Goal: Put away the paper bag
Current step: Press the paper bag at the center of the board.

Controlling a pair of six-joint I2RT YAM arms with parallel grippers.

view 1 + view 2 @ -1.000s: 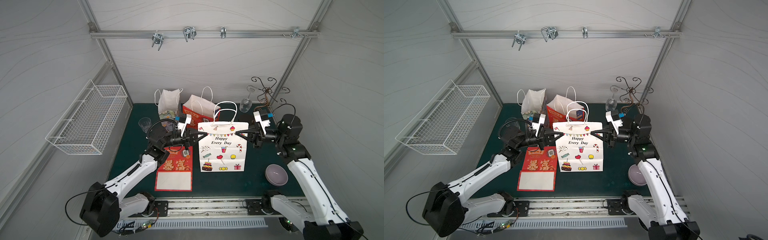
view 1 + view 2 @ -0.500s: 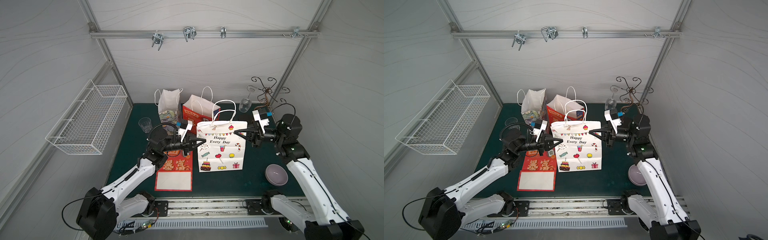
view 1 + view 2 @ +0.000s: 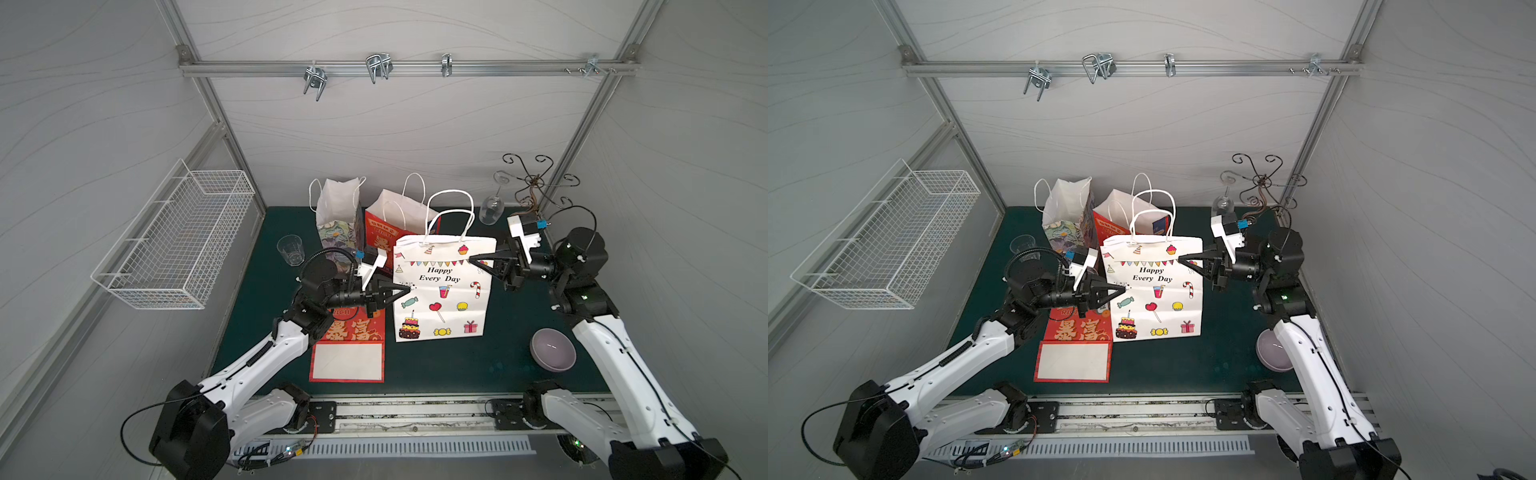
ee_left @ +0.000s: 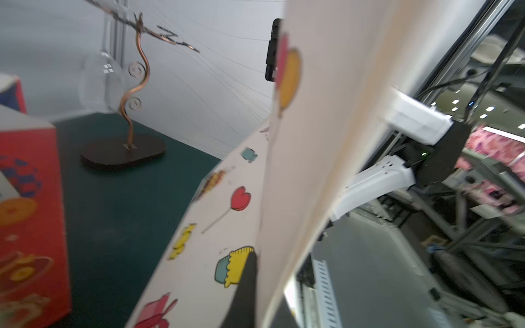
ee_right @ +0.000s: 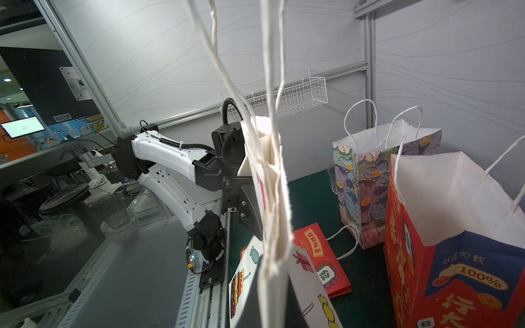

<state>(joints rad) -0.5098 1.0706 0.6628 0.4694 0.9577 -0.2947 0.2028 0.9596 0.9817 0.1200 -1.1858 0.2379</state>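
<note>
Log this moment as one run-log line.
paper bag: upright, flattened | left gripper: shut on its edge | right gripper: shut on opposite edge | stage: not yet stowed

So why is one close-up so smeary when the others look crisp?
Left wrist view: the white bag sits right at the lens, smeared and soft; right wrist view: only its handles soften, the background stays crisp; both top views: sharp and evenly lit.

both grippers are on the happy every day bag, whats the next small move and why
Probably lower the left gripper a little more while the right holds nearly still. The left gripper and right gripper are each shut on a side edge of the white paper bag, which looks flattened and is held up above the green mat; working lower with the left should help fold it.
</note>
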